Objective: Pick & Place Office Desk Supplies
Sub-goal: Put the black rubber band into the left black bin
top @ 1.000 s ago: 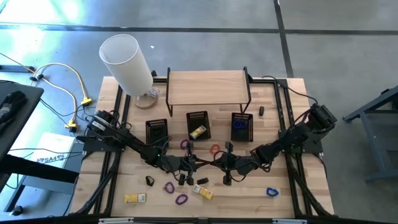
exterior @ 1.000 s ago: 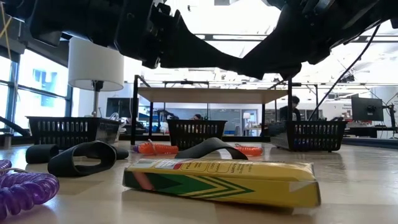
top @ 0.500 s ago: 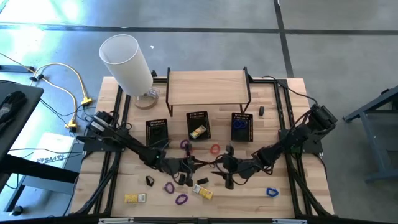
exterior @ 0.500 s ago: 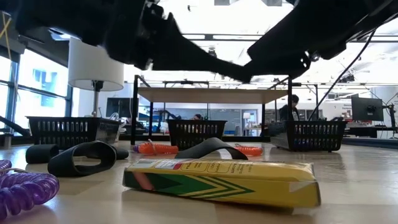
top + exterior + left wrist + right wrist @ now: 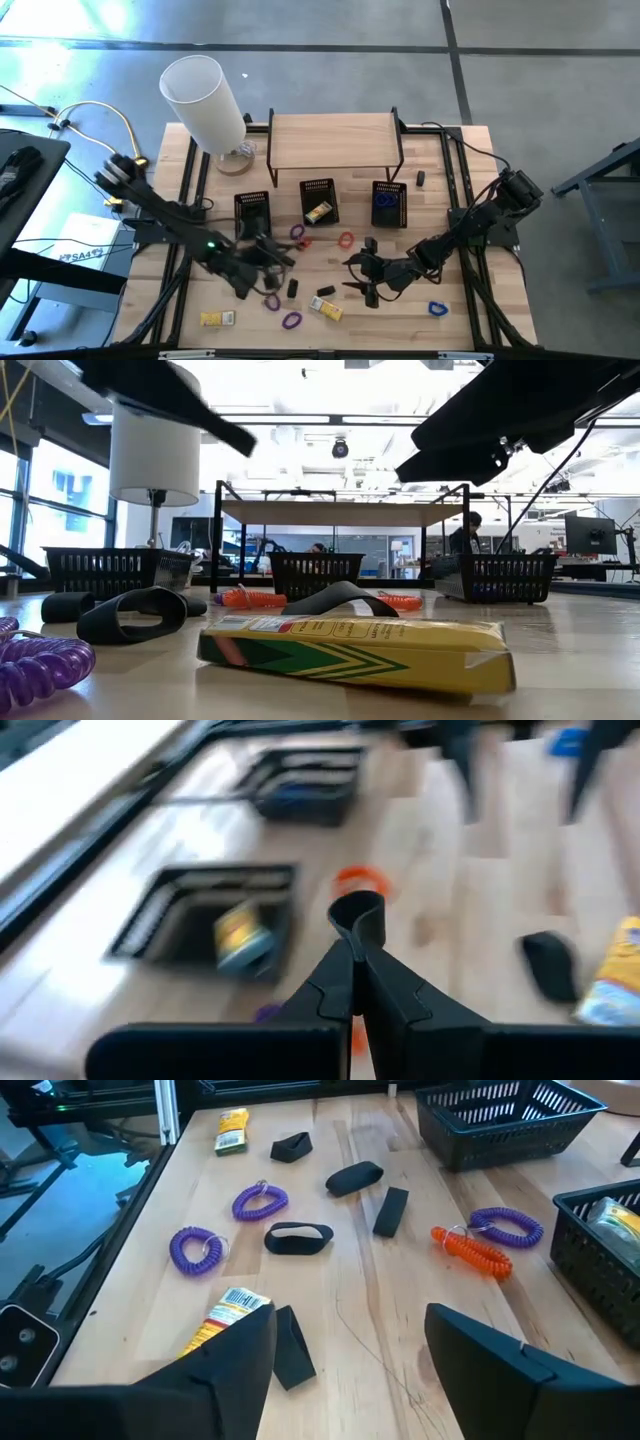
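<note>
Nearest the front edge of the wooden table (image 5: 470, 310) we see a flat yellow crayon-style box (image 5: 355, 651), with purple coiled band loops (image 5: 260, 1202) and small black clip-like pieces (image 5: 298, 1238) scattered just beyond it. Our right gripper (image 5: 366, 283) hovers low over mid-table, arm stretched inward, fingers spread wide and empty. Our left gripper (image 5: 262, 262) reaches in from the left, its fingers (image 5: 357, 955) pressed together on a black looped band (image 5: 358, 910). Farther back sit three black mesh baskets (image 5: 318, 200).

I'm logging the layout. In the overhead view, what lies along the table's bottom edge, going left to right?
Small yellow-and-white rectangular box, purple coiled band loop, yellow rectangular box, blue band loop.
</note>
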You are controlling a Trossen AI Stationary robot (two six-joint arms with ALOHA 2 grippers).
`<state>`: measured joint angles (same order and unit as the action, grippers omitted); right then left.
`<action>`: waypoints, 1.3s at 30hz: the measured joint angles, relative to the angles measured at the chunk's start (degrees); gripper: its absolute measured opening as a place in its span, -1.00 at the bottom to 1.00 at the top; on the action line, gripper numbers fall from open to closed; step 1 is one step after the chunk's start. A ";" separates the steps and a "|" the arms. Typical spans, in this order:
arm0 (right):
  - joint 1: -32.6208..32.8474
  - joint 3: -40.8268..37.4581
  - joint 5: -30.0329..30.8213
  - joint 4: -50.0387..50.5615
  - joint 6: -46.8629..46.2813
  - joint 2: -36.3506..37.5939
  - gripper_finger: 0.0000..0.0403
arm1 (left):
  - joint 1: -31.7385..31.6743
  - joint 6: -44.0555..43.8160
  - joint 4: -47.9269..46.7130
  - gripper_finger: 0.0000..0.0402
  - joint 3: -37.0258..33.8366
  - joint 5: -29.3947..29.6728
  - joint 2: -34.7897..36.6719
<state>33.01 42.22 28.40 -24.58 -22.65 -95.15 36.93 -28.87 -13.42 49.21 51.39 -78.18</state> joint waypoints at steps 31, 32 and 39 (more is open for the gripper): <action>0.00 0.02 -0.02 0.02 -1.71 0.00 0.21 | -2.80 -61.35 -41.09 -0.91 -10.54 -0.56 7.83; 0.00 0.01 -0.02 0.02 -1.72 0.00 0.21 | -3.44 -60.36 -40.51 -0.89 -10.54 -0.99 7.83; 0.00 0.00 -0.02 0.04 -1.70 0.00 0.21 | -8.42 -58.40 -39.69 -0.68 -10.54 -7.02 7.79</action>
<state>33.01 42.22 28.38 -24.54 -24.36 -95.15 28.51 -87.26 -53.11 38.68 44.37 -70.39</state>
